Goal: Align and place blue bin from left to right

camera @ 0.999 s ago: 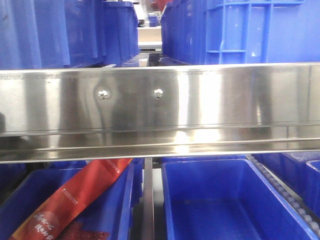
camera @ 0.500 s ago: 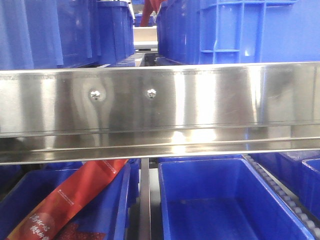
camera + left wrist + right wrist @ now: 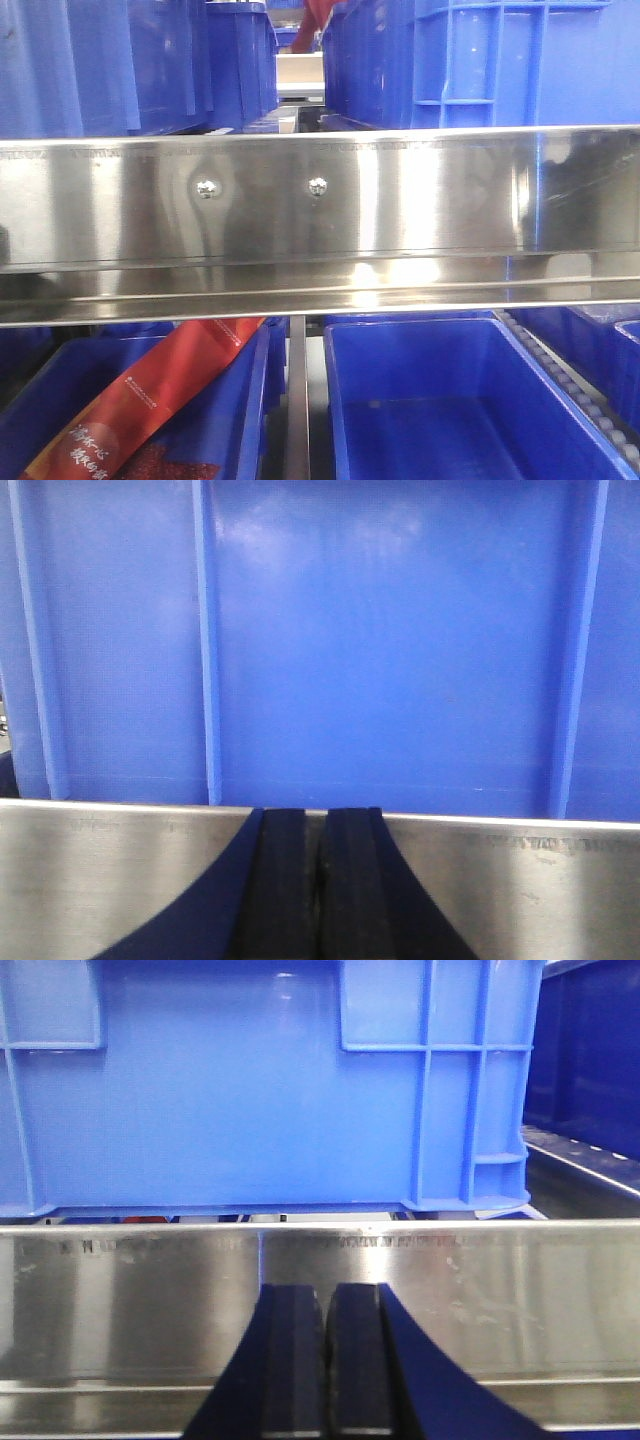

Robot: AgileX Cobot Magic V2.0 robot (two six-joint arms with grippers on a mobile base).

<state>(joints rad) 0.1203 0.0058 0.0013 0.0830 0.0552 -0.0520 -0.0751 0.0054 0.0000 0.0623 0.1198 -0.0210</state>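
A blue bin (image 3: 400,640) fills the left wrist view, its ribbed wall close behind a steel rail (image 3: 120,880). My left gripper (image 3: 320,820) is shut with nothing in it, its tips at the rail's top edge. Another blue bin (image 3: 250,1090) stands on the shelf in the right wrist view, behind the steel rail (image 3: 500,1290). My right gripper (image 3: 325,1295) is shut and empty, in front of the rail and below that bin. In the front view, blue bins stand on the upper shelf at left (image 3: 100,60) and right (image 3: 500,60). Neither gripper shows there.
A wide steel shelf rail (image 3: 420,210) with two screws crosses the front view. Below it are a blue bin holding a red banner (image 3: 150,400) and an empty blue bin (image 3: 440,400), with a roller track (image 3: 570,380) to the right. More dark blue bins (image 3: 590,1050) stand at the far right.
The front view shifted a little sideways half a second ago and now stands as it did one second ago. The bins keep their places on the shelf.
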